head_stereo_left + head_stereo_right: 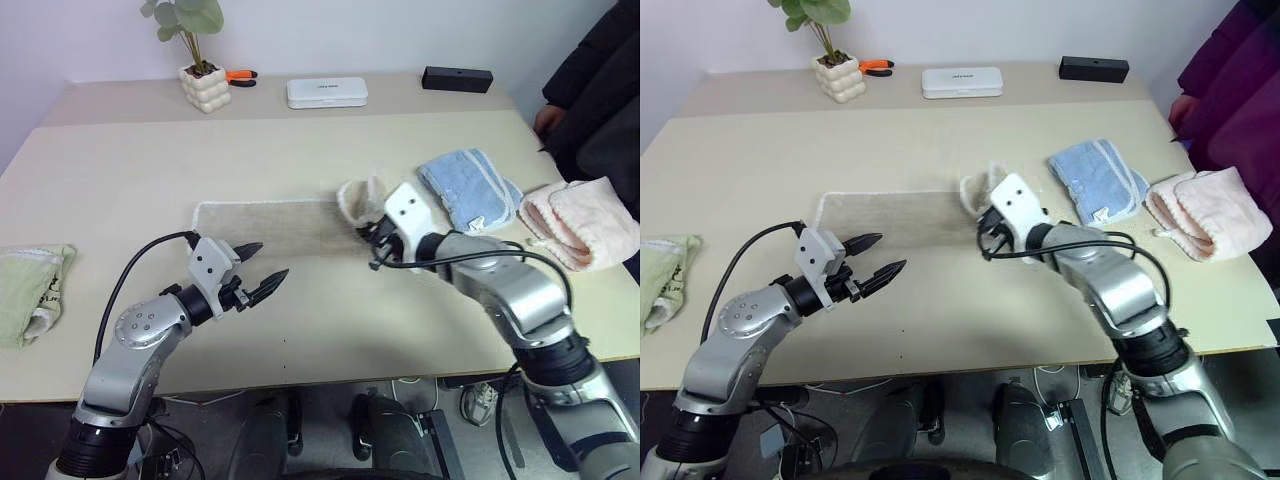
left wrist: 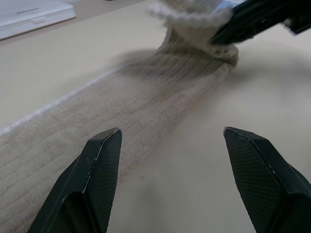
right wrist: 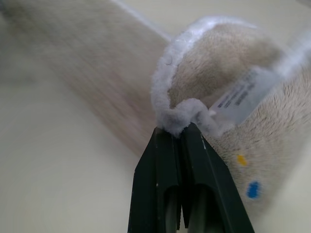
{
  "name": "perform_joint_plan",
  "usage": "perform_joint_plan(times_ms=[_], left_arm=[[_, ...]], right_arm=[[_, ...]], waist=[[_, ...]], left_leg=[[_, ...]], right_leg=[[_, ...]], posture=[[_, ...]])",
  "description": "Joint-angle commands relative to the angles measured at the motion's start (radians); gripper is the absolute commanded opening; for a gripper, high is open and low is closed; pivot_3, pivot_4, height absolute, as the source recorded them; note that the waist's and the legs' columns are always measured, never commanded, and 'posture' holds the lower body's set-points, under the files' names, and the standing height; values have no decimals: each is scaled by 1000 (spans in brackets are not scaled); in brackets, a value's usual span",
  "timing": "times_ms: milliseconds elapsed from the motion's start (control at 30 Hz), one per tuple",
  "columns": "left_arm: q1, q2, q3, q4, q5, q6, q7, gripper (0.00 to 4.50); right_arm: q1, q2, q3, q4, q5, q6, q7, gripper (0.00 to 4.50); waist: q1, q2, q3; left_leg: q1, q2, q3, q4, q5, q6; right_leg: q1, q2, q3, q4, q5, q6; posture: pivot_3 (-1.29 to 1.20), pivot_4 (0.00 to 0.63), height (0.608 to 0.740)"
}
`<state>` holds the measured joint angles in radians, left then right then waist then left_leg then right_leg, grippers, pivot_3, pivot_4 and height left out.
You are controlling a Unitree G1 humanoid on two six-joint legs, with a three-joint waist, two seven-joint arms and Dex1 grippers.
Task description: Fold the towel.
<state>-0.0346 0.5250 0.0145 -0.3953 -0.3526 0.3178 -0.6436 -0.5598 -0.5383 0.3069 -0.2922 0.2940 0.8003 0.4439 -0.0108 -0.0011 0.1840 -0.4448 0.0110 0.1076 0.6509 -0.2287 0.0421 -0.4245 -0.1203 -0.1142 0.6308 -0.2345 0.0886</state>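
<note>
From the head camera, the beige towel (image 1: 270, 226) lies stretched across the middle of the tabletop (image 1: 300, 150), its right end bunched and lifted where the right claw (image 1: 372, 238) is clamped on it, while the left claw (image 1: 262, 270) hovers near the front edge with fingers spread apart and nothing between them. Left wrist view: the two black fingers (image 2: 102, 170) stand wide over the ribbed towel. Right wrist view: the right claw's fingers pinch the white corded edging (image 3: 182, 119), with the white tag (image 3: 243, 97) just beside.
</note>
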Motion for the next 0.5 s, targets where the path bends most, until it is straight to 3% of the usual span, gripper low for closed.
perform_joint_plan(times_ms=[33,233,333,467,500], left_arm=[[14,0,14,-48,4,-7,13,3425],[26,2,15,-63,4,-1,24,3425],[27,2,15,-66,4,2,27,3425],[34,8,31,-66,-1,3,28,3425],[36,9,44,-64,-5,5,32,3425]], right_arm=[[-40,42,42,34,-65,-56,16,20],[-50,96,66,89,-120,-89,47,20],[-45,104,58,91,-128,-99,68,877],[-26,85,-27,42,-78,-123,122,2859],[-19,74,-58,26,-56,-125,143,2859]], waist=[[0,0,0],[1,0,0],[0,0,0],[0,0,0],[1,0,0]], left_leg=[[0,0,0,0,0,0],[0,0,0,0,0,0],[0,0,0,0,0,0],[0,0,0,0,0,0],[0,0,0,0,0,0]], right_leg=[[0,0,0,0,0,0],[0,0,0,0,0,0],[0,0,0,0,0,0],[0,0,0,0,0,0],[0,0,0,0,0,0]], posture=[[0,150,734],[0,150,734],[0,150,734],[0,150,734],[0,150,734]])
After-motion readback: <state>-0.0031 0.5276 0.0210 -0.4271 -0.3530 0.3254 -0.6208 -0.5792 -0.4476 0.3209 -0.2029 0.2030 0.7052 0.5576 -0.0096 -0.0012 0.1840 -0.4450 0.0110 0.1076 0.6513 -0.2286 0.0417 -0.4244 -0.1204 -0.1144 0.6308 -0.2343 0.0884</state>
